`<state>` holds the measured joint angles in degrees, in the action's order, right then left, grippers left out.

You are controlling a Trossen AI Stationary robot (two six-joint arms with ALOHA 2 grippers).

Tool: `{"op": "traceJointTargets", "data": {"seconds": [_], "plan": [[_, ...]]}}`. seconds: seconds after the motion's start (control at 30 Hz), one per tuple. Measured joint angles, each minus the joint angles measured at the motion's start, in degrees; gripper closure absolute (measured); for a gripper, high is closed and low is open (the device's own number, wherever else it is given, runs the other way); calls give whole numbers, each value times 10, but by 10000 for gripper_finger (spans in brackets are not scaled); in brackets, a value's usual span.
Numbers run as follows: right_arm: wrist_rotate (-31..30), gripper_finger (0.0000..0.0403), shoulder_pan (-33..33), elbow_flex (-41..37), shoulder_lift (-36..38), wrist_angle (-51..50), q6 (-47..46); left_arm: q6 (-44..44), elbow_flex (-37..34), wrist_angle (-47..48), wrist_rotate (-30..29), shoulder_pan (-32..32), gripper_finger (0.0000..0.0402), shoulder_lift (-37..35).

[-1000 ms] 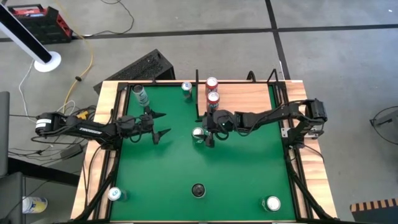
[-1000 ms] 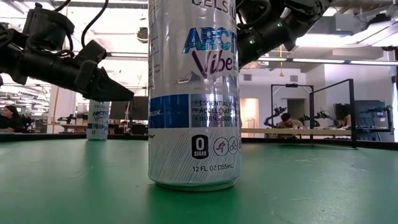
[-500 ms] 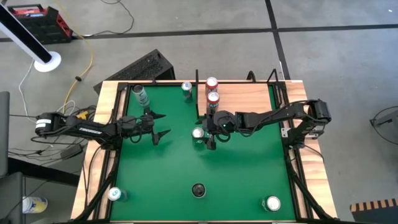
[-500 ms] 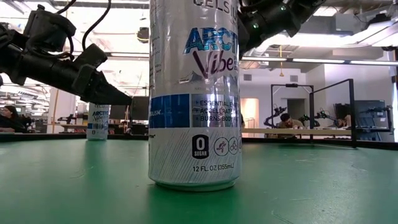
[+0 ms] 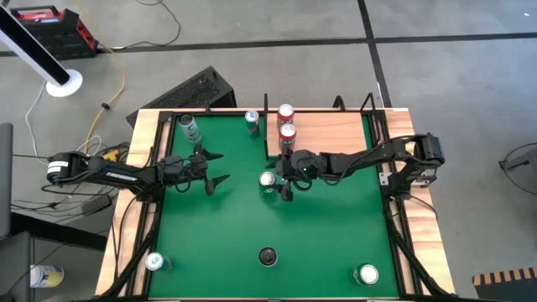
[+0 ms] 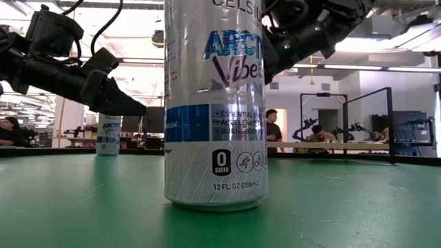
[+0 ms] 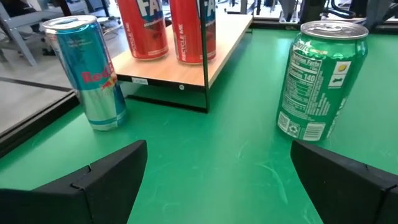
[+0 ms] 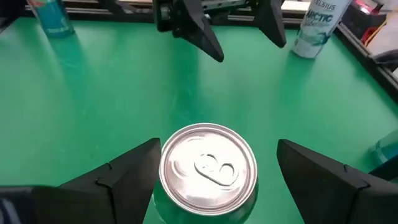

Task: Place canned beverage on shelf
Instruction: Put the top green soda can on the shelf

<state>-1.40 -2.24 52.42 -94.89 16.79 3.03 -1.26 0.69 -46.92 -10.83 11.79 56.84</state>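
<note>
A green can [image 8: 208, 165] stands upright on the green table mat [image 5: 319, 226], just in front of the shelf's front left corner. The shelf is a light-wood platform at the far right and carries two red cans [image 5: 287, 122]. My right gripper [image 8: 219, 149] is open, slanting down, with one finger on either side of the green can's top, and touches nothing. My left gripper [image 5: 223, 167] hovers open over the left half of the mat, pointing toward the green can [image 7: 320, 81] and the shelf [image 7: 186, 68].
A blue-and-silver can [image 7: 84, 71] stands left of the shelf's black post. A white Celsius can [image 5: 190, 127] is at the far left, and two more cans [image 5: 155, 262] [image 5: 367, 273] stand in the near corners. Another Celsius can [image 6: 215, 103] stands near the front middle.
My right gripper has shifted a little at the same height and stays open. The can has not moved.
</note>
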Motion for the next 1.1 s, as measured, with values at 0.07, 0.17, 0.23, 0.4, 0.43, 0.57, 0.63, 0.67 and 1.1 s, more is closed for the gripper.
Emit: {"op": "traceJointTargets", "data": {"seconds": [0.07, 0.17, 0.23, 0.4, 0.43, 0.57, 0.63, 0.67, 1.1], "plan": [[0, 58, 0, -6, 0, 1, -2, 0, 0, 0, 2, 0, 20, 0], [1, 58, 0, -14, -1, 2, -8, 0, 0, 0, 27, 0, 20, -3], [1, 58, 1, -23, -1, 20, -16, -2, 0, 0, 39, 0, 20, -14], [2, 58, 6, -52, -1, 81, -17, 0, 0, 12, 52, 0, 20, -61], [2, 58, 7, -53, -1, 82, -17, 0, 0, 23, 53, 0, 20, -75], [1, 58, 7, -60, -1, 93, -17, 2, 0, 61, 61, 0, 20, -133], [1, 58, 5, -60, -1, 96, -15, 4, 0, 82, 68, 0, 20, -163], [2, 58, 4, -60, -2, 97, -15, 5, 0, 96, 72, 0, 20, -180], [13, 60, 2, -58, -65, 174, -28, 30, 0, 251, 46, 0, 20, -295]]}}
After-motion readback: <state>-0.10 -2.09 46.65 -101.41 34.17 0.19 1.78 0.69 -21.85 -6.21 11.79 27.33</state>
